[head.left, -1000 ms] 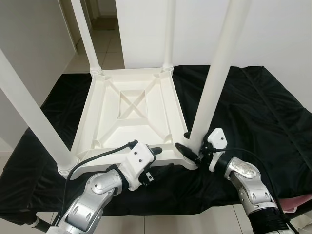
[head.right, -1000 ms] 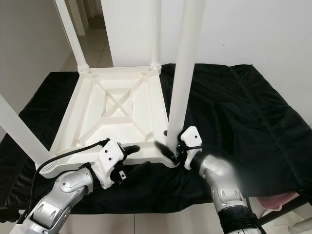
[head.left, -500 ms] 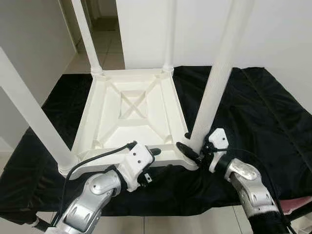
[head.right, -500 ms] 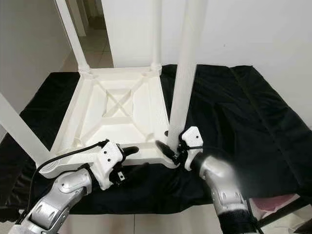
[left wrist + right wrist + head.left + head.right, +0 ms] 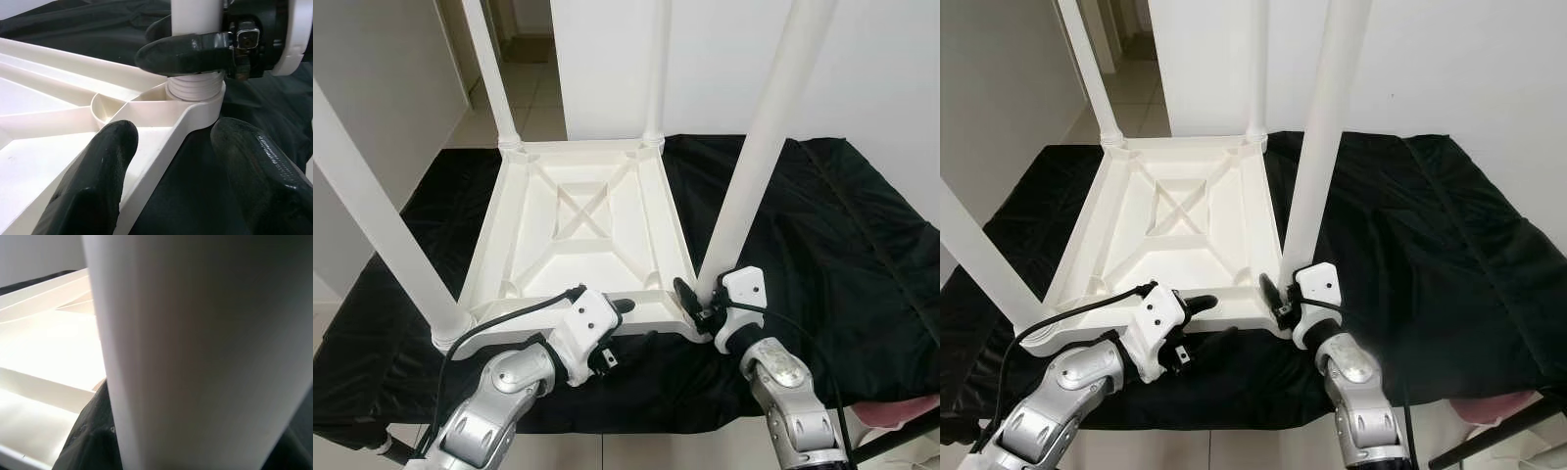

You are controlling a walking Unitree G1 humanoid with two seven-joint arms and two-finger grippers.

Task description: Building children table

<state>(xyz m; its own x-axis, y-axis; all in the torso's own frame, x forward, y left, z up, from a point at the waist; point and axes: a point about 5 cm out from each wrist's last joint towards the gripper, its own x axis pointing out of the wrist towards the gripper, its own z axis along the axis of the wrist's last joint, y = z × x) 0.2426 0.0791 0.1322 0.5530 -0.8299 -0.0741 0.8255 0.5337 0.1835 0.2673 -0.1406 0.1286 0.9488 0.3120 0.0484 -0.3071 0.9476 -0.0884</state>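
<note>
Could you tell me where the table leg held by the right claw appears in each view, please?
Left eye view: the table leg rises right of centre from the tabletop's near right corner.
Right eye view: it stands just right of centre.
Left wrist view: its threaded base sits at top centre.
Right wrist view: it is close up and blurred.
Shared landmark: the upturned white tabletop, with the right claw at the leg's base.
</note>
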